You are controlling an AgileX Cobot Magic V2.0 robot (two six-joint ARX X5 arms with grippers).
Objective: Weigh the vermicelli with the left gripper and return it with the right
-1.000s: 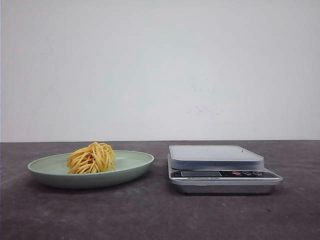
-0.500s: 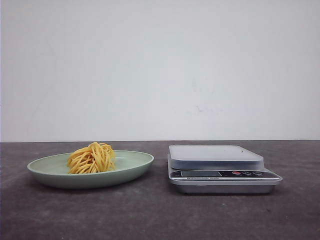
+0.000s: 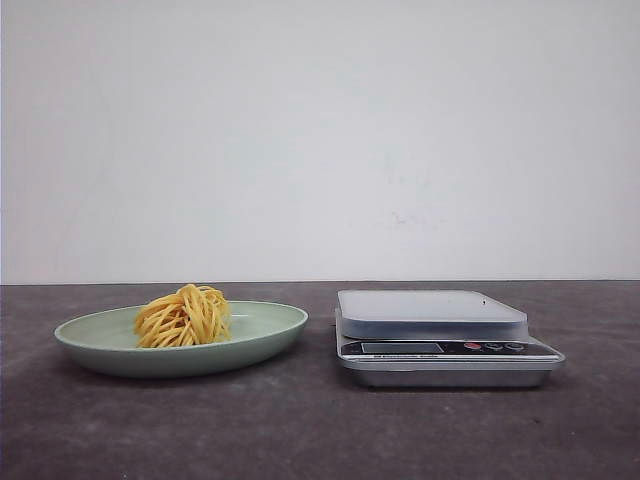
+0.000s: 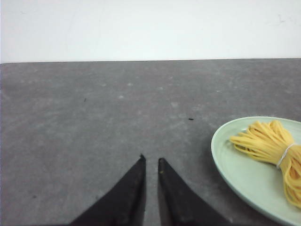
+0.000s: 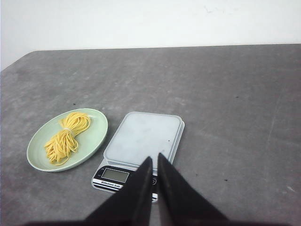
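Note:
A yellow bundle of vermicelli (image 3: pixel 184 316) tied with a white band lies in a pale green plate (image 3: pixel 272 326) on the left of the dark table. To its right stands a silver kitchen scale (image 3: pixel 430 305) with nothing on its platform. Neither gripper shows in the front view. In the left wrist view my left gripper (image 4: pixel 151 159) hovers over bare table, shut and holding nothing, with the plate (image 4: pixel 230 162) and vermicelli (image 4: pixel 268 143) off to one side. My right gripper (image 5: pixel 154 157) is shut and holds nothing, high above the table, well short of the scale.
A white wall closes off the back of the table. In the right wrist view the plate (image 5: pixel 96 125) sits close beside the scale, with a narrow gap between them. Dark grey table surface (image 5: pixel 235 108) stretches around both.

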